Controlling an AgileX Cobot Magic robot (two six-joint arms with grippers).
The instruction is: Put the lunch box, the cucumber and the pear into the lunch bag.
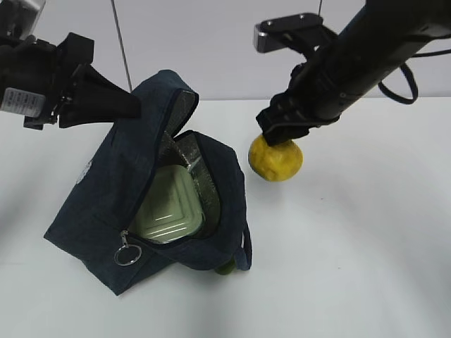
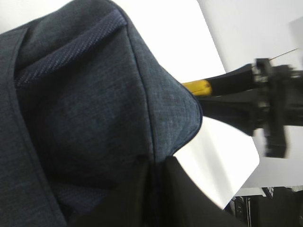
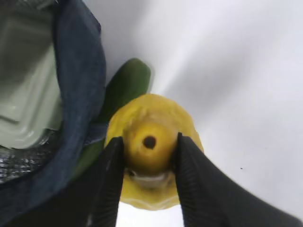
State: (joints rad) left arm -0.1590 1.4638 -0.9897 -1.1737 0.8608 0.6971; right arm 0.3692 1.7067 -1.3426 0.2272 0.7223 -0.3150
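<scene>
**Pear gripped, bag held open**

The right end effector (image 3: 149,163) is clenched on the pear's (image 1: 275,158) neck, just beside the lunch bag (image 1: 106,204). The left end effector (image 1: 130,105), closed, pinches the bag's flap. The lunch box (image 1: 167,204) already lies inside; the cucumber (image 3: 124,87) pokes out beneath. Lift clear of the zipper edge, then lower into the gap beside the box; the table to the right is free.

A white table (image 1: 366,267) meets a plain pale wall (image 1: 211,42)
</scene>
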